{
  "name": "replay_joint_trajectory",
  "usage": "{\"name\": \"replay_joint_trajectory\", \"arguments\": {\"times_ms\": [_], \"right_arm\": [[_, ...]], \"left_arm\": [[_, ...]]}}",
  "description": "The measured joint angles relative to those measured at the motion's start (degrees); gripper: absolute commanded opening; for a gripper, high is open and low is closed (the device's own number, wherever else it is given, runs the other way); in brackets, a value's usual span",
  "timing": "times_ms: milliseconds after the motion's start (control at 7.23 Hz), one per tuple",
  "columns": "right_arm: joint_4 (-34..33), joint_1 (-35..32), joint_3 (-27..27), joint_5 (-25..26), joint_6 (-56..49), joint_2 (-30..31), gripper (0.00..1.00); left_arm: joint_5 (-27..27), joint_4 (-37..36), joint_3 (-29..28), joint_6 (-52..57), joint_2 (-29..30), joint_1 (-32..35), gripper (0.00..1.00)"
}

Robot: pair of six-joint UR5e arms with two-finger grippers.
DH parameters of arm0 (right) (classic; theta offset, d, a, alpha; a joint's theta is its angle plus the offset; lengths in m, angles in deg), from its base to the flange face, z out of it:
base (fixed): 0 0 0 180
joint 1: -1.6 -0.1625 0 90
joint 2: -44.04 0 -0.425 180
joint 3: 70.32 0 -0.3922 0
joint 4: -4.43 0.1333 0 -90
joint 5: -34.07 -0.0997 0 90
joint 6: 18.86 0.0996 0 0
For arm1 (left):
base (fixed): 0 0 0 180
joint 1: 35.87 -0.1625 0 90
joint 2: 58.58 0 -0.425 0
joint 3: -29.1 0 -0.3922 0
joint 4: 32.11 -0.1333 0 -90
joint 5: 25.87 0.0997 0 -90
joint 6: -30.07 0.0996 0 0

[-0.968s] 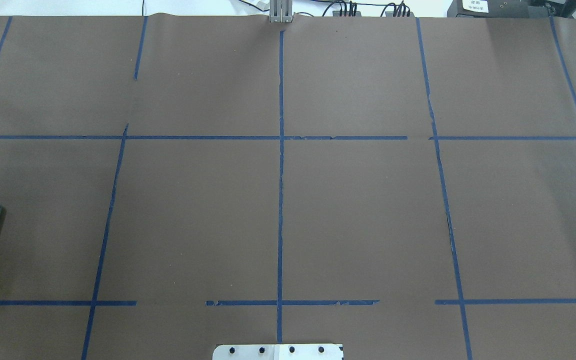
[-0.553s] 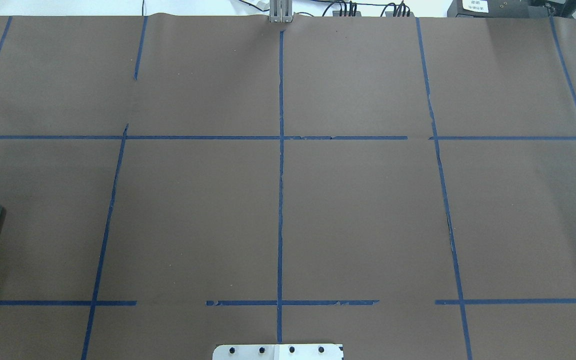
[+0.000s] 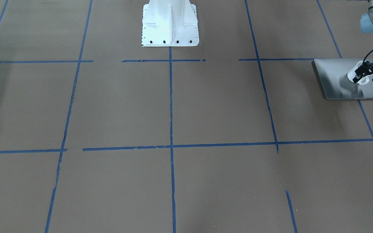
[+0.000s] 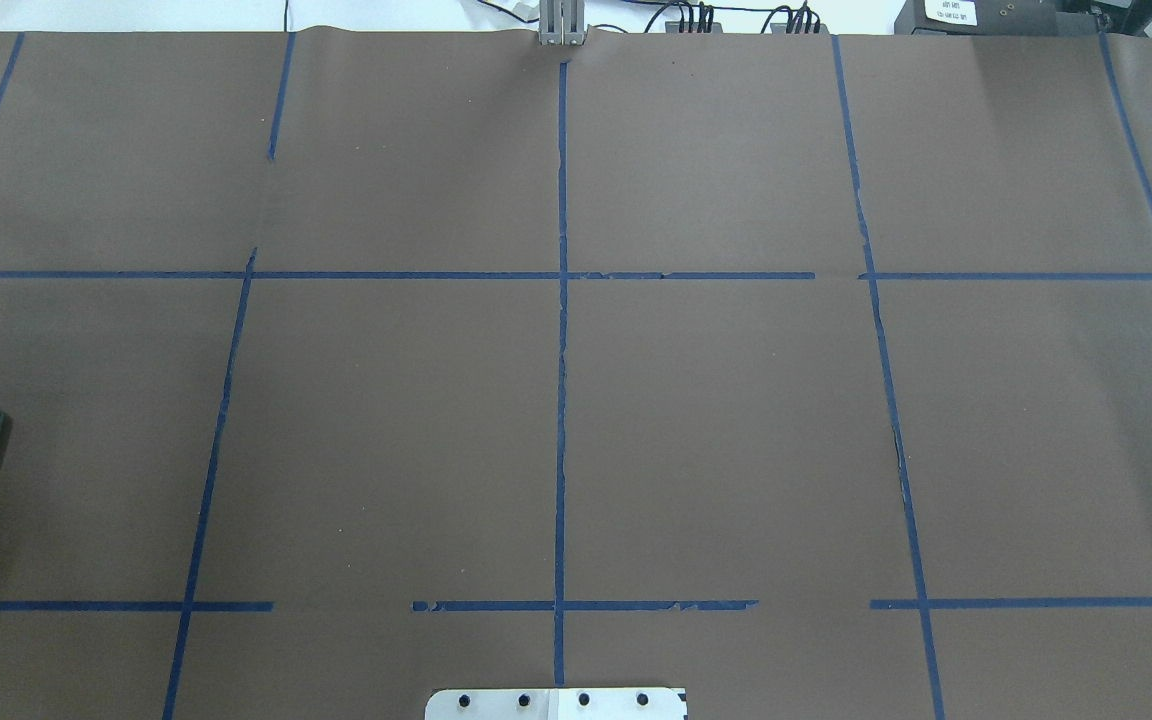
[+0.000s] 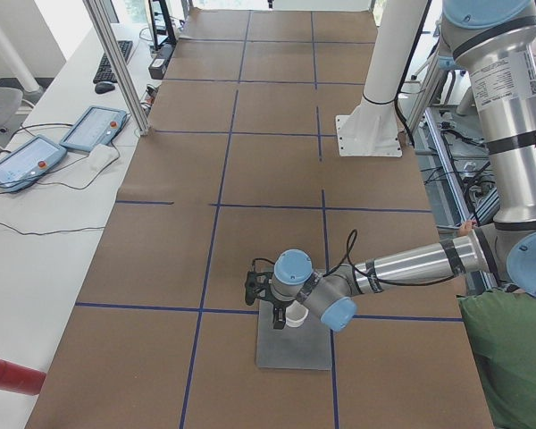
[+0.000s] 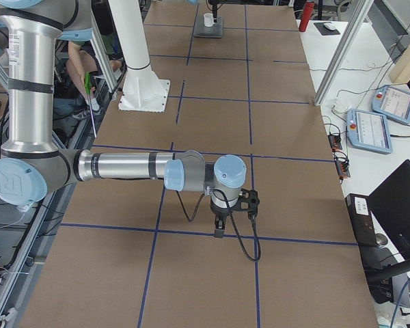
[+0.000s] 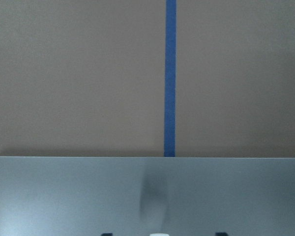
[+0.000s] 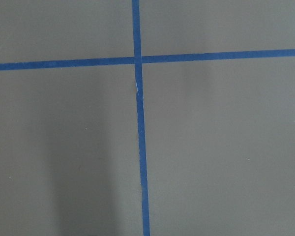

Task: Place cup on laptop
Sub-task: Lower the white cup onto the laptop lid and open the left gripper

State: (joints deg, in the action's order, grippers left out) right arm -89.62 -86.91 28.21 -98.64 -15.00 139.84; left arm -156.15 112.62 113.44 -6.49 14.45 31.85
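At the table's end on the robot's left side, the laptop (image 3: 332,72) is laid flat and closed, its silver-grey lid facing up. The cup (image 3: 355,75) is seen upright on that lid, white against the grey, with a soft shadow cast beside it.

The left gripper (image 3: 365,76) is pointed down over the cup, and its dark fingers are set on either side of the cup's rim. The jaws are being loosened around the cup. In the left wrist view, only two dark fingertips and a sliver of white rim are shown at the bottom edge, above the grey lid.

The brown table (image 3: 206,106) is marked into squares by blue tape lines (image 3: 171,103), and the white post's base (image 3: 170,22) is bolted at the middle of one long edge.

The right gripper (image 6: 222,225) is held well apart from the laptop, pointed down above a tape crossing. It is seen only from the side, and its jaws are open.
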Motion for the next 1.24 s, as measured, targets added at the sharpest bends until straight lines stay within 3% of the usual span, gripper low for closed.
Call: {"name": "replay_joint_trajectory", "arguments": {"times_ms": [415,830,1245], "right_arm": [[0.0,0.0,0.0,0.0,0.0,0.0,1.00],[0.0,0.0,0.0,0.0,0.0,0.0,1.00],[0.0,0.0,0.0,0.0,0.0,0.0,1.00]], "left_arm": [[-0.6,-6.2,-0.1,5.8,4.9,2.1,1.00],[-0.6,-25.7,-0.3,22.5,15.8,11.3,1.00],[-4.6,-38.7,0.2,37.2,18.1,19.6,1.00]]}}
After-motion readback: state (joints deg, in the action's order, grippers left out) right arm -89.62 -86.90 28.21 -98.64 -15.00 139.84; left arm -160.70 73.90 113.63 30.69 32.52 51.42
